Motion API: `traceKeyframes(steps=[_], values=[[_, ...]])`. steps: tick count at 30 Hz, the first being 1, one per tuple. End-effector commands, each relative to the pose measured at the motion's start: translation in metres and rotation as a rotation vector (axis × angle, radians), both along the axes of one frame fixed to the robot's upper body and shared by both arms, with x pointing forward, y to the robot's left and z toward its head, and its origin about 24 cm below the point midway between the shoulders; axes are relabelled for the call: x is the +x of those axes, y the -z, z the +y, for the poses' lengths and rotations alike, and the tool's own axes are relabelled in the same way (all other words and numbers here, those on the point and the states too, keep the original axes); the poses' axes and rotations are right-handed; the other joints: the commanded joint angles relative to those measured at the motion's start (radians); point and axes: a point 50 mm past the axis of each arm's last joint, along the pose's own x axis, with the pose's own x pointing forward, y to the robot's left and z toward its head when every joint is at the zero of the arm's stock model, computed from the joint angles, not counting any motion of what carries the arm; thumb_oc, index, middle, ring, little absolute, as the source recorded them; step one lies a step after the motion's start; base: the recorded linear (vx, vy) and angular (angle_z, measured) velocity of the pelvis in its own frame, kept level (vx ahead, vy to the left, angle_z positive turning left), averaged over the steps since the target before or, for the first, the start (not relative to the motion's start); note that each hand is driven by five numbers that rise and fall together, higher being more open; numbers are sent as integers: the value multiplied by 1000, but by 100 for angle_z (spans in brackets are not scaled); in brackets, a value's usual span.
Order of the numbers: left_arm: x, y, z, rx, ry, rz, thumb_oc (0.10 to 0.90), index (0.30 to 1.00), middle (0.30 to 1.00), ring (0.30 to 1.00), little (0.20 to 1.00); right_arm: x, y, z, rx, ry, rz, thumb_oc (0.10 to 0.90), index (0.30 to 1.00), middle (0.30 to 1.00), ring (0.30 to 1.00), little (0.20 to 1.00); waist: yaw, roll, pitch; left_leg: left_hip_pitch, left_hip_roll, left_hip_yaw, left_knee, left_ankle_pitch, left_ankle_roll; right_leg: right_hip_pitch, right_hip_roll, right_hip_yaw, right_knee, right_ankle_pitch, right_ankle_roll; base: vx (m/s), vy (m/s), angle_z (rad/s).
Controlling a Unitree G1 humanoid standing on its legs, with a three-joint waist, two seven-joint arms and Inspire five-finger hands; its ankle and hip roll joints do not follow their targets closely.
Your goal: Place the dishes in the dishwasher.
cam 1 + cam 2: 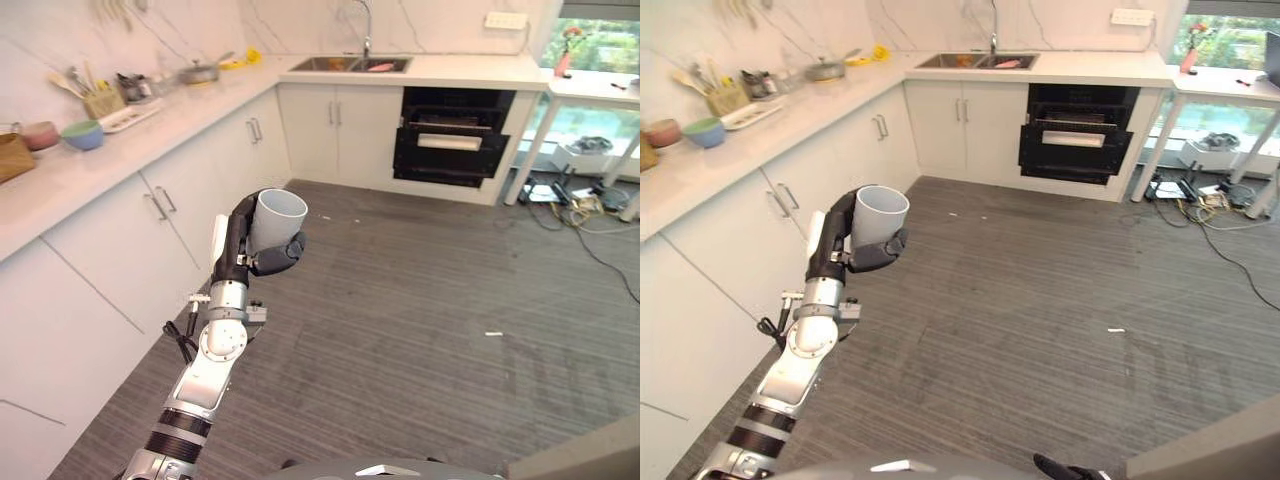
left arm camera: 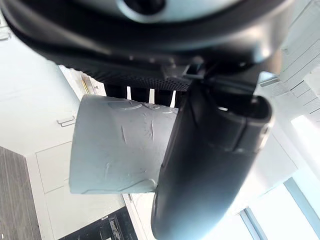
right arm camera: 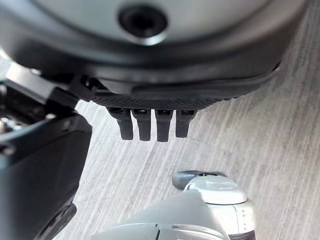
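Left hand: your left hand (image 1: 245, 250) is raised in front of the white cabinets (image 1: 120, 270), fingers and thumb curled round a pale grey cup (image 1: 277, 218).
Cup position: it sits upright in the hand, mouth open to the top, well above the floor (image 1: 420, 320) and clear of the tabletop (image 1: 110, 150).
Grip detail: in the left wrist view the thumb (image 2: 210, 165) lies across the cup's wall (image 2: 117, 145) with the fingers behind it, so the hold is round the body, below the rim.
Right hand: your right hand (image 3: 150, 122) hangs low over the floor; its fingers look relaxed and hold nothing.
Dishwasher: the dark open unit (image 1: 452, 135) under the far tabletop, beside the sink (image 1: 350, 64), looks like the target; it is well apart from the cup.
Handling: the cup looks light and stiff, with raised lines on its wall. Judge it slippery and likely to crack if dropped.
Where to hold: keep the wrap round the mid-body; a rim pinch would probably be less secure.
Stage: carry looks under way; placing is not yet done.
Other dishes: bowls (image 1: 82, 134) sit on the left tabletop.
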Motion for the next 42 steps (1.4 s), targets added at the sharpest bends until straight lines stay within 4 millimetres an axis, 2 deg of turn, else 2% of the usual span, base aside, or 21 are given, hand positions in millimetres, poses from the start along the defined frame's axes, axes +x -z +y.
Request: traceKeyframes(steps=[1,8,19,33,34,35,36,38,39,41,42], values=[[7,-69,12,15,-3,-340,400,300,300,300,300,24,1,16,16,-79,-78,800,900,900,900,900,-2,-91,4,104,-145,131,9,-21,26,-134,19,51,-44,121,39,-3,-18,50],[4,-66,16,4,-26,-327,400,300,300,300,300,16,1,14,-9,-92,-54,800,900,900,900,900,1,-94,8,109,-138,125,9,-24,22,-122,22,36,-49,115,35,1,-14,6],[3,-66,21,12,-48,-327,400,300,300,300,300,23,0,15,-22,-118,-69,800,900,900,900,900,12,-93,20,114,-128,147,9,-31,21,-128,32,40,-49,113,31,22,-14,-6],[8,-69,20,5,-46,-334,400,300,300,300,300,30,-3,5,-66,-73,-99,800,900,900,900,900,-9,-62,53,112,-110,159,30,-40,4,-142,50,16,-9,75,13,45,-38,0],[9,-71,19,3,-43,-339,400,300,300,300,300,32,-4,4,-67,-61,-107,800,900,900,900,900,-10,-67,62,87,-106,159,84,-55,-2,-147,50,17,-2,71,10,-17,-115,-4],[9,-74,19,-7,-36,-354,400,300,300,300,300,36,-5,1,-75,-44,-130,800,900,900,900,900,-11,-81,90,-1,-107,167,266,-50,-30,-151,45,16,6,69,-1,42,-148,0],[10,-76,18,-14,-29,-361,400,300,300,300,300,38,-6,0,-76,-48,-140,800,900,900,900,900,-6,-94,104,-41,-105,179,369,-31,-47,-132,36,15,3,62,-5,26,-109,17],[10,-76,18,-14,-28,-362,400,300,300,300,300,38,-6,0,-75,-47,-141,800,900,900,900,900,-7,-92,105,-52,-102,176,390,-39,-48,-133,39,13,2,62,-6,112,-42,33],[12,-81,13,-23,-5,-381,400,300,300,300,300,41,-8,-5,-93,-56,-148,800,900,900,900,900,25,-100,147,-220,-88,230,417,11,-49,-75,25,-8,-21,41,-12,343,-10,35],[11,-80,15,-9,-15,-374,400,300,300,300,300,41,-8,-4,-93,-57,-145,800,900,900,900,900,56,-99,136,-263,-91,239,317,7,-28,-28,24,2,-42,12,-3,480,71,39],[10,-78,16,-1,-18,-370,400,300,300,300,300,38,-7,-2,-90,-71,-137,800,900,900,900,900,70,-95,136,-276,-91,236,275,37,-26,-11,27,13,-42,-4,-3,433,130,18]])
